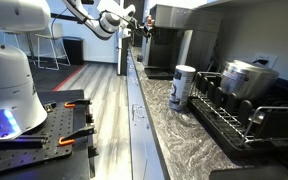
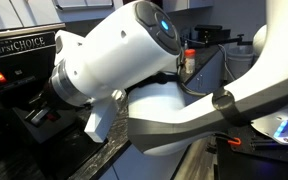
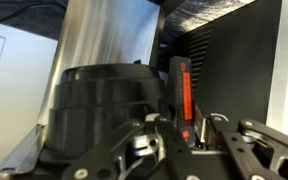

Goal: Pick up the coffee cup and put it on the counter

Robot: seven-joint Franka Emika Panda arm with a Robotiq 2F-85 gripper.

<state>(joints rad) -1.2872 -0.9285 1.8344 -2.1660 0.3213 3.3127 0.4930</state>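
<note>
The coffee cup (image 3: 99, 105), squat, black and wide-mouthed, fills the left of the wrist view, in front of a steel column. My gripper (image 3: 179, 135) comes in from the bottom edge and is shut on the cup's handle, with one dark finger (image 3: 134, 140) crossing the cup's lower right. In an exterior view the arm reaches far back along the grey-and-white speckled counter (image 1: 174, 135), with the gripper (image 1: 134, 28) at the coffee machine (image 1: 169, 40); the cup is too small to make out there. The arm's white body (image 2: 124, 55) leaves the gripper's fingers in sight in an exterior view.
A tall white tumbler with a light top (image 1: 182, 85) stands mid-counter beside a black dish rack (image 1: 234, 110) that holds a steel pot (image 1: 247, 75). The machine's dark wall is close on the right. A black perforated table (image 1: 44, 130) lies at the lower left.
</note>
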